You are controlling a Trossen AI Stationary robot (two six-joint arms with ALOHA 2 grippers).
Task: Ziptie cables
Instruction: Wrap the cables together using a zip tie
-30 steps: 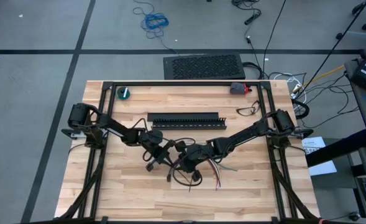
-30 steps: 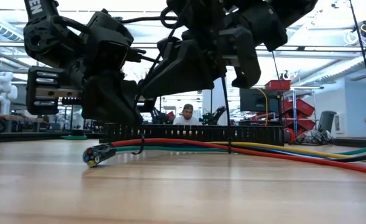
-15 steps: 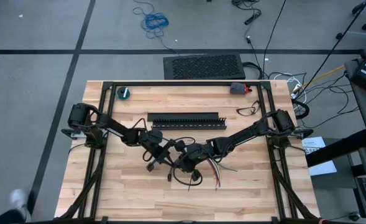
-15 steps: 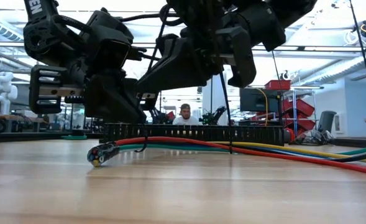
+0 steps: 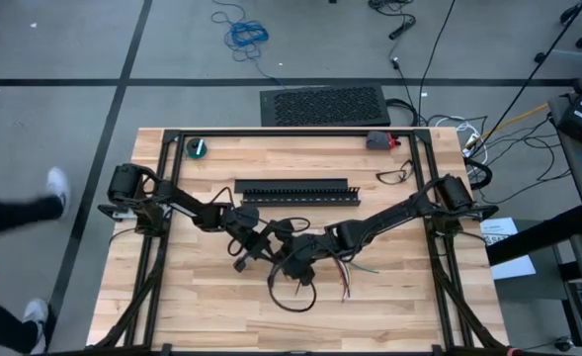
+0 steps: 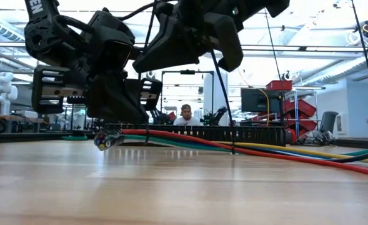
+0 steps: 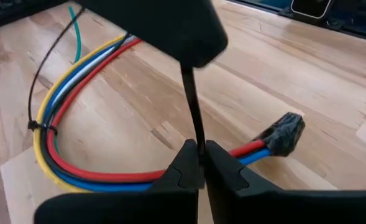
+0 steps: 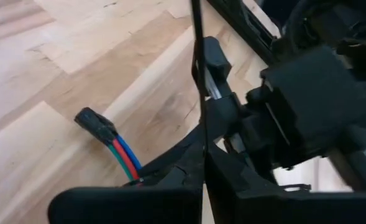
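Note:
The cables (image 7: 77,168) are red, blue, white and yellow wires that curve over the wood. Their black-taped end (image 7: 285,132) sits just beyond my left gripper (image 7: 199,163). In the low view that end (image 6: 109,139) hangs just off the table, and the rest trails toward the right (image 6: 265,150). A thin dark ziptie (image 7: 192,99) runs straight between my left gripper (image 5: 255,243) and my right gripper (image 5: 292,259) at mid-table. Both are shut on it. Another ziptie (image 7: 40,127) rings the bundle farther along. My left gripper pinches the ziptie strip (image 7: 198,144) between its two fingertips, just above the wires. The strip runs straight and taut from there up to the other gripper. Whether the fingers also touch the wires below I cannot tell. My right gripper pinches the same thin strip (image 8: 202,140) between its fingertips. The strip runs taut past the left gripper's fingers (image 8: 215,68) in front. In the low view this gripper (image 6: 190,44) sits higher than the left one.
A black slotted duct (image 5: 295,190) lies behind the grippers toward the far edge. A small roll (image 5: 199,148) and a red-grey tool (image 5: 379,140) sit at the far corners, with loose dark loops (image 5: 394,176) to the right. A person (image 5: 14,213) walks left of the table.
My right gripper has risen and shifted toward the table's left, and has closed on the strip. The taped end of the cables has lifted off the table and now hangs under my left gripper. The rest of the bundle stays on the wood.

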